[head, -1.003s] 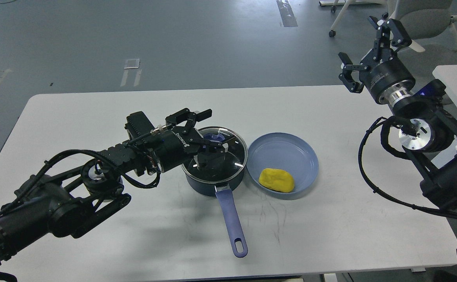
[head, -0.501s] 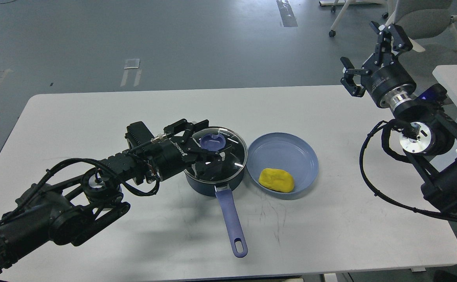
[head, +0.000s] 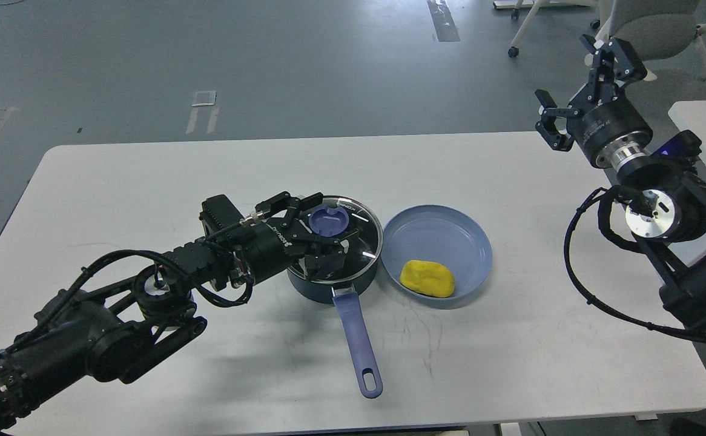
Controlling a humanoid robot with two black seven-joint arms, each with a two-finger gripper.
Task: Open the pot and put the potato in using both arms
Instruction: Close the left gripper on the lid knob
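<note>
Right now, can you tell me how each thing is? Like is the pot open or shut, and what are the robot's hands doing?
pot: upright on the table, lid on, handle pointing toward the robot.
lid: resting on the pot, not lifted.
left gripper: open, fingers on either side of the lid's knob.
right gripper: open, raised, holding nothing.
potato: lying in the plate.
plate: flat on the table, beside the pot.

The left gripper is in the middle of the frame with its fingers spread apart. The right gripper is raised at the upper right, fingers also apart.
</note>
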